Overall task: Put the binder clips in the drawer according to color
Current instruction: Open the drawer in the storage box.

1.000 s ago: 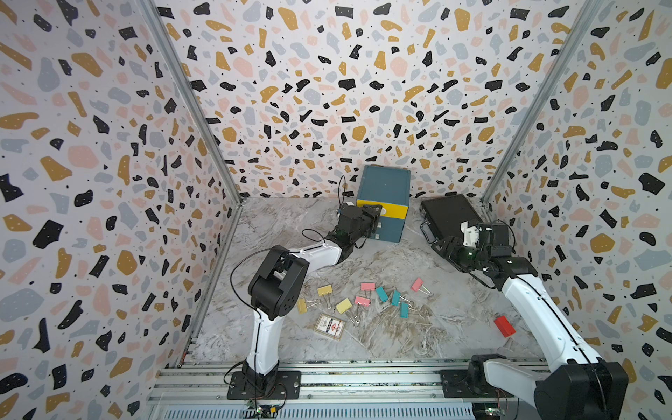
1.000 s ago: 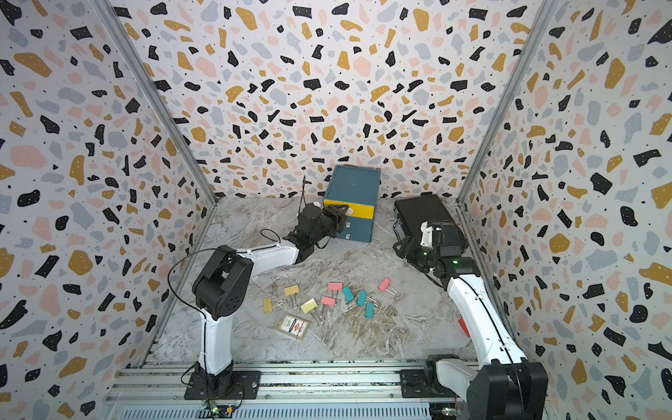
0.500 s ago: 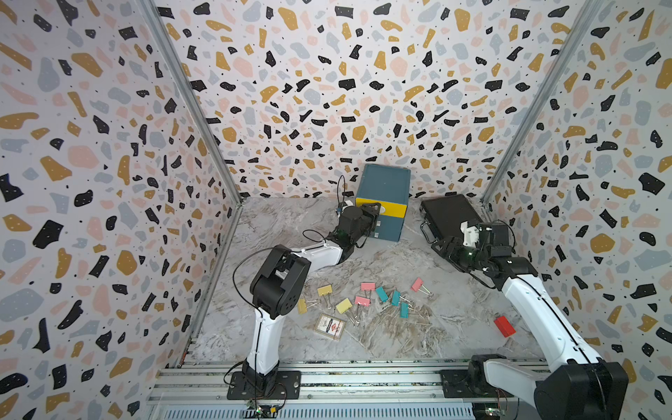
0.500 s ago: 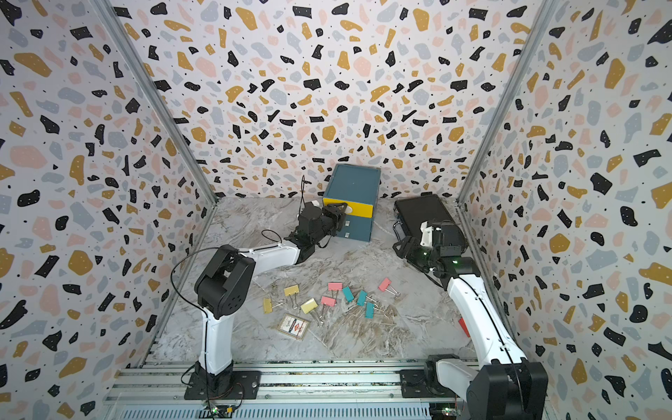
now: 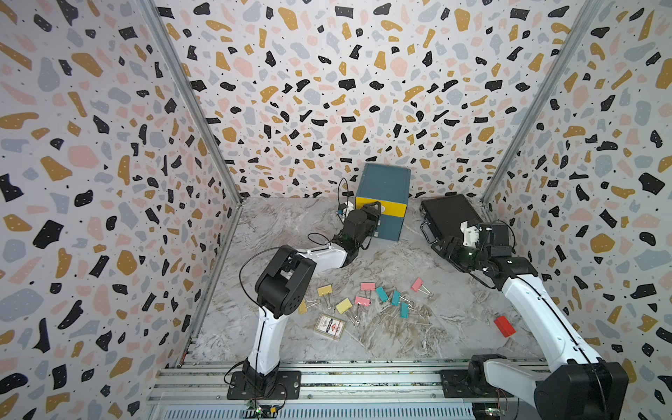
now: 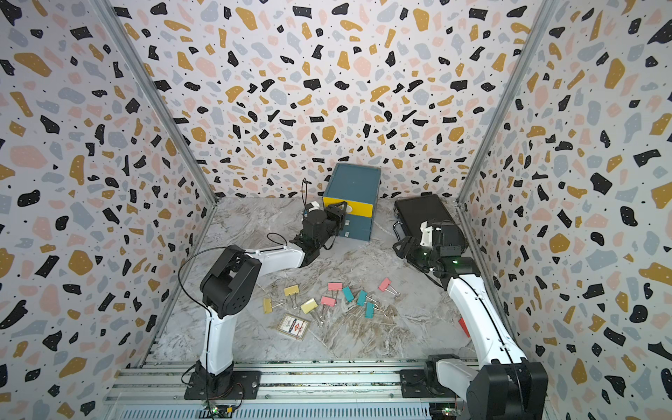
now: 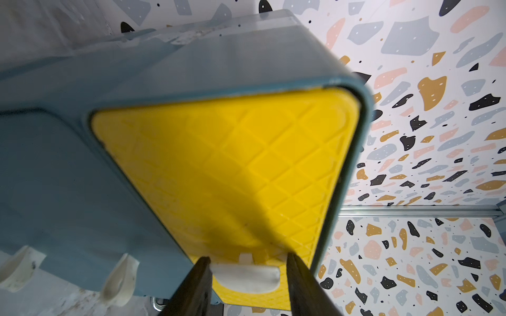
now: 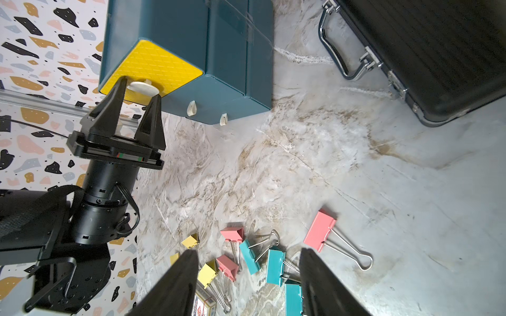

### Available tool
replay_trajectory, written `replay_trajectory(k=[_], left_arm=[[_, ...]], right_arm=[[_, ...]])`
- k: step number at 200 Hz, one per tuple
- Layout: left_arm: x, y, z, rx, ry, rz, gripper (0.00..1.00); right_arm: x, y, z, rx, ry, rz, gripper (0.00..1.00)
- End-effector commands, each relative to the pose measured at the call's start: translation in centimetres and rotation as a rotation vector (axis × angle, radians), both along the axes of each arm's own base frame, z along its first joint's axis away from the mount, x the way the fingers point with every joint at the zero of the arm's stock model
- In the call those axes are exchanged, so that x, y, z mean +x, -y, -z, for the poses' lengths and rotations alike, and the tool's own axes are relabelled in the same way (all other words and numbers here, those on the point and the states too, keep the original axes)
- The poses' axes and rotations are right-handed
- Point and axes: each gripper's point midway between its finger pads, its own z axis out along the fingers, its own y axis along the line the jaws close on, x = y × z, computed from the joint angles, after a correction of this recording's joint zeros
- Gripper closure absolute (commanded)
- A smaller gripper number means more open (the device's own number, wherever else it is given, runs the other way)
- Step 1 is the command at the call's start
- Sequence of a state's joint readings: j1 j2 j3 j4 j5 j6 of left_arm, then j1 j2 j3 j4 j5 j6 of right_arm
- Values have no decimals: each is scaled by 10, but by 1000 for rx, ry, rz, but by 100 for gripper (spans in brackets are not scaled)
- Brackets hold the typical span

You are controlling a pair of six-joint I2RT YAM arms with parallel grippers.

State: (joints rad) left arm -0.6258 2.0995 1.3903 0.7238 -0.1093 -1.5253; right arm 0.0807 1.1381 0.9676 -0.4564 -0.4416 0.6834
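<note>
Clips [image 5: 367, 298] first: nine loose on the marble-print floor [image 5: 418, 342] between the two arms. Yellow ones lie toward the left arm [image 5: 283, 283], pink and teal are mixed in the middle, and one pink lies alone toward the right arm [image 5: 538, 309]. Folded painted bodies, silver wire loops. Card pack [image 5: 330, 326] lies just in front of them. Red block [image 5: 504, 326] beside the right arm shows only in the top views; in a top view that arm covers half the block [image 6: 462, 326].

Right gripper [image 8: 249, 251]: fingers wide, nothing between, well apart from the chest [image 5: 385, 189]. Only its wrist view shows the left gripper [image 8: 140, 88] side-on, with a black finger either side of the white pull [image 8: 142, 87] on the yellow top drawer [image 8: 153, 65].

Left wrist view adds the drawer's diamond-embossed plastic front, seated inside the chest's rounded teal frame. Fingers are narrowed about the pull, touching or nearly; clamped or not, can't tell. Top views show the pull at that gripper's fingertips.

Chest stands by the back wall, clips well apart from it. Ribbed black briefcase [image 5: 447, 214] lies flat beside it, chrome handle [image 8: 345, 54].
</note>
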Motion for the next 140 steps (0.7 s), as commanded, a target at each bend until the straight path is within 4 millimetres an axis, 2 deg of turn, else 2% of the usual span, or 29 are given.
replay_trajectory(k=[1,29,50,140], left_arm=[[3,-2,-24,-33,79,-45,53],[3,-4,-23,-27,76,-60,59],[2,-4,-23,-27,75,-64,67],[-22,-9,-28,-23,74,-77,71]], right_arm=[[-2,-2,-4,-5,19,-20,36],[-1,-1,-4,-5,18,-17,36],[-2,0,-4,-8,18,-13,36],[-7,9,6,-46,2,32,40]])
